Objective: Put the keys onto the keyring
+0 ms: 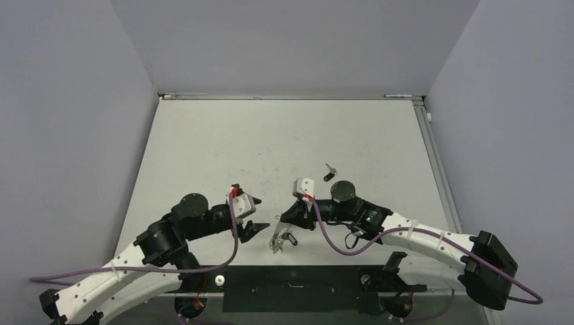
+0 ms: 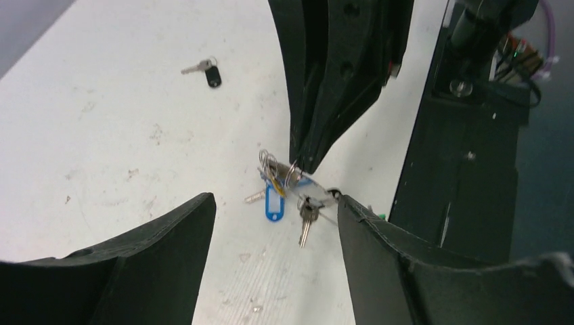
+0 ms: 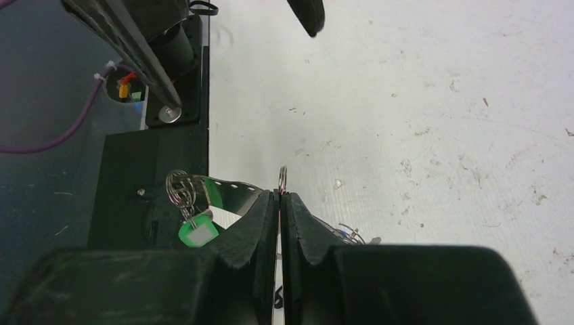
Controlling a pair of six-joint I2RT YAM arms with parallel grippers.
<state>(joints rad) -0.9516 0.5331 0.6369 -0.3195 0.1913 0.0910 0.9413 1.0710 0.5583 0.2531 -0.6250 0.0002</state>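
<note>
My right gripper is shut on the keyring, a thin grey wire that pokes up between its closed fingertips. Several keys hang from it in a bunch, well above the table. In the left wrist view the bunch shows a blue tag and a silver key under the right gripper's tip. A green tag hangs on small rings. A black-headed key lies alone on the table, also in the left wrist view. My left gripper is open and empty, facing the bunch.
A black base plate with cables runs along the near edge, right beside the hanging keys. The white table is walled on three sides by grey panels.
</note>
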